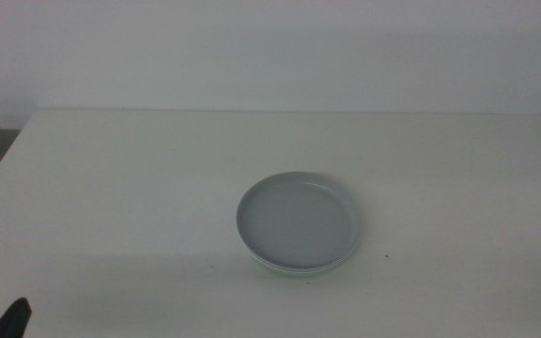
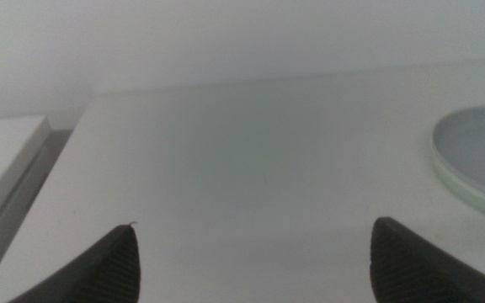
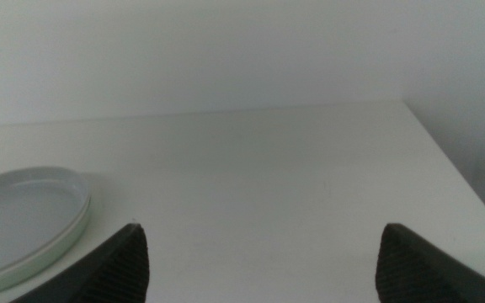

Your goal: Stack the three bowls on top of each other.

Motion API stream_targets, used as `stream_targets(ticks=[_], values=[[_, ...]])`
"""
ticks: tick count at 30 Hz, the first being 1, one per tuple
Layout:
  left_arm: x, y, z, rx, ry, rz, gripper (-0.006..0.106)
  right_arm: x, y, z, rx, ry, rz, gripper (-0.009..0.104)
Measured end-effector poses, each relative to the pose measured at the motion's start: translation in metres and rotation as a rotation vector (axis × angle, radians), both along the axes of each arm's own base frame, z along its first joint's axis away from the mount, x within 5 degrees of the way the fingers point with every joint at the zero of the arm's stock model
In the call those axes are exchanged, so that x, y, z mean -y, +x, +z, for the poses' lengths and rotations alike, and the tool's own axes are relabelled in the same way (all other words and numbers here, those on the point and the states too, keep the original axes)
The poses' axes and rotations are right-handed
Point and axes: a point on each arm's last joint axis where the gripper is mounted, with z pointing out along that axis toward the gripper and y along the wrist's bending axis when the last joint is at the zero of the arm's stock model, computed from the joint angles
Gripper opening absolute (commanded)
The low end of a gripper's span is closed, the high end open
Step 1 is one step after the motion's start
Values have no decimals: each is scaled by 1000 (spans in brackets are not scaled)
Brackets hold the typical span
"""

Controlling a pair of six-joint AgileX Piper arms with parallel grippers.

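We start at the left gripper (image 2: 255, 265): its jaws stand wide apart in its wrist view, nothing between them, only bare table (image 2: 251, 151) ahead. In the middle view just a dark tip of it (image 1: 12, 319) shows at the bottom left corner, well apart from the dishes. Our right gripper (image 3: 259, 265) is out of the middle view; in its own view the jaws are spread too, holding nothing.

Out from there, a little right of centre in the middle view, sits the stack (image 1: 299, 223). The grey bowl (image 1: 299, 218) is on top, and under its lower edge we catch a thin mint rim, the green bowl (image 1: 294, 270). The right wrist view shows layered rims at its lower left (image 3: 78, 227). The white bowl we cannot make out for sure; it may lie between the two, hidden.

No loose bowl lies anywhere on the table, so we judge the stacking done, or all but done, with the right arm still moving.
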Motion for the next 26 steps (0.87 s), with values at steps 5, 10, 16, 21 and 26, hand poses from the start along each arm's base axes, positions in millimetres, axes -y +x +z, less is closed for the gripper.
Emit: stream_targets(ticks=[5, 10, 16, 21, 26], values=[[0, 3, -5, 54, -6, -1, 94, 0, 1, -5, 0, 0, -3, 91], [1, 3, -6, 51, -8, -1, 94, 0, 1, -3, 25, 1, -1, 91], [0, 3, -7, 50, 5, -1, 94, 0, 1, -3, 28, 1, -1, 91], [-1, 3, -7, 50, 7, 26, 94, 0, 1, -2, 30, 1, -1, 91], [-2, 3, -7, 52, 7, 40, 94, 0, 1, -2, 30, 1, -1, 91]])
